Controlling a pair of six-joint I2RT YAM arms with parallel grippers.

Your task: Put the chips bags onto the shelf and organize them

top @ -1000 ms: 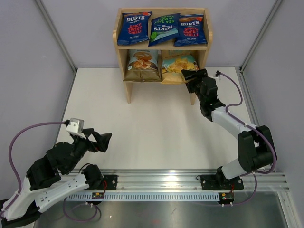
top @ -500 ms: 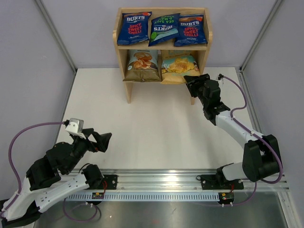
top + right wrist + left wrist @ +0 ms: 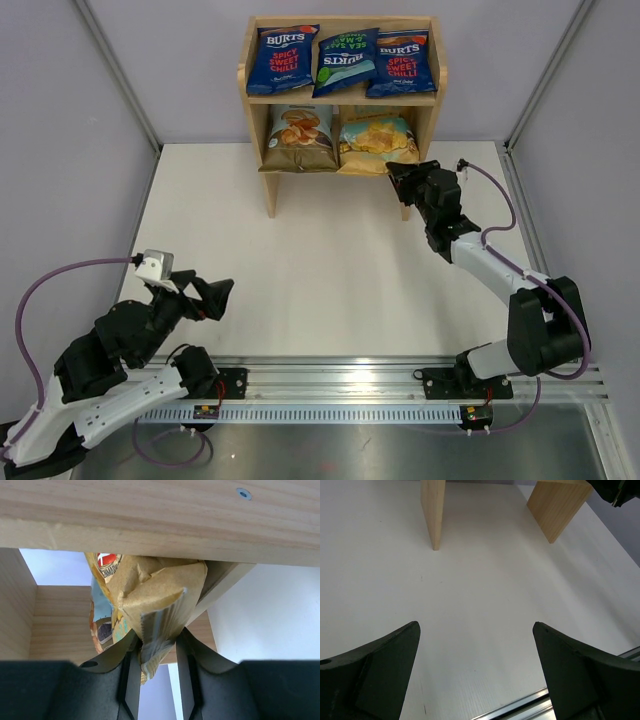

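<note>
The right arm [image 3: 480, 255] reaches to the right front corner of the light natural-wood two-tier shelf [image 3: 243, 75]. The right jaws are pinching the crimped end seal of a yellowish crinkly chips bag [image 3: 375, 138]. This bag lies on the lower tier, just beside a tan-olive chips bag [image 3: 300, 135]. On the upper tier three dark-blue bags sit in a row: a red-labelled one at the left [image 3: 282, 58], a green-labelled one in the middle [image 3: 346, 60] and a second red-labelled one at the right [image 3: 401, 63]. No bag shows on the white worktop [image 3: 330, 260]. The left arm [image 3: 120, 345] is folded near its base with the left jaws spread wide and empty.

This looks like the seating of the last bag, so the task is nearly finished. In the right wrist view a shelf board [image 3: 150, 520] runs close above the bag, and the seal is creased between the jaws. A good finish would be to ease the bag inward on a level, straight line until its front edge matches its neighbour's. The jaws should then open fully before backing out — a half-open retreat could snag the seal and drag the bag forward. The arm should also stay clear of the shelf's right leg [image 3: 406, 205].
</note>
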